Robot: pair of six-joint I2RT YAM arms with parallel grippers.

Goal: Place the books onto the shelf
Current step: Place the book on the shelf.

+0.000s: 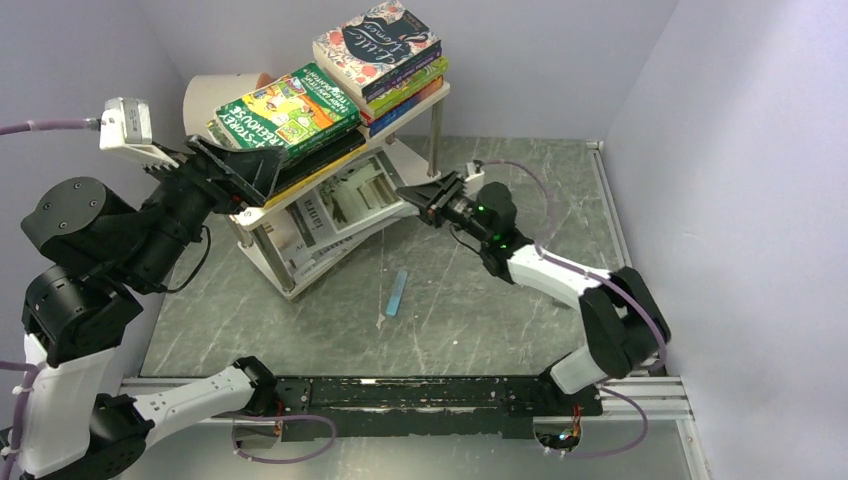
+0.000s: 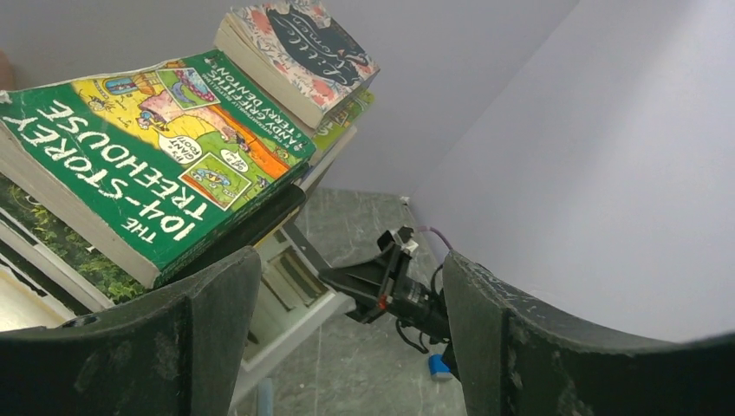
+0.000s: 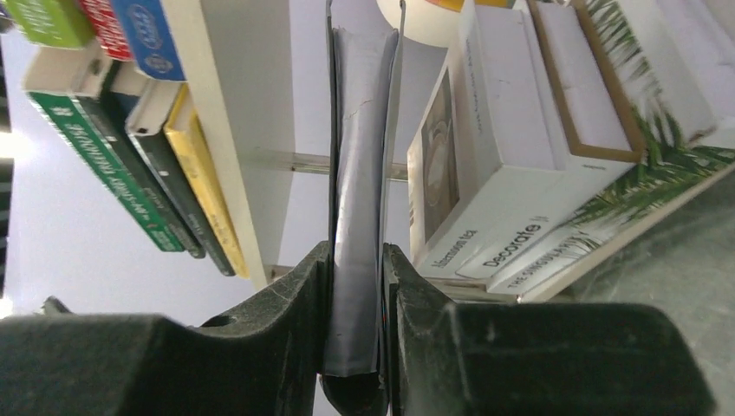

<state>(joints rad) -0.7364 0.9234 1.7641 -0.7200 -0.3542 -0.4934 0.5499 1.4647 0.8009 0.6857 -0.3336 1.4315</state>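
Note:
The white shelf [image 1: 270, 265] stands at the back left. On its top board lie the green Treehouse book [image 1: 290, 110] and a stack topped by the floral Little Women [image 1: 378, 45]. Large white books [image 1: 330, 205] fill the lower tier. My right gripper [image 1: 415, 198] is at that tier's right end, shut on a thin grey book [image 3: 360, 173] held edge-on between the top board [image 3: 234, 130] and the white books [image 3: 485, 173]. My left gripper [image 1: 265, 175] is open at the top board's front left corner, under the Treehouse book [image 2: 156, 165], with nothing between its fingers [image 2: 208, 329].
A small flat blue bar [image 1: 398, 292] lies on the table in front of the shelf. A white cylinder with a peach end [image 1: 215, 95] stands behind the shelf's left side. A small blue block [image 2: 440, 367] sits near the right arm. Walls close in on the left, back and right.

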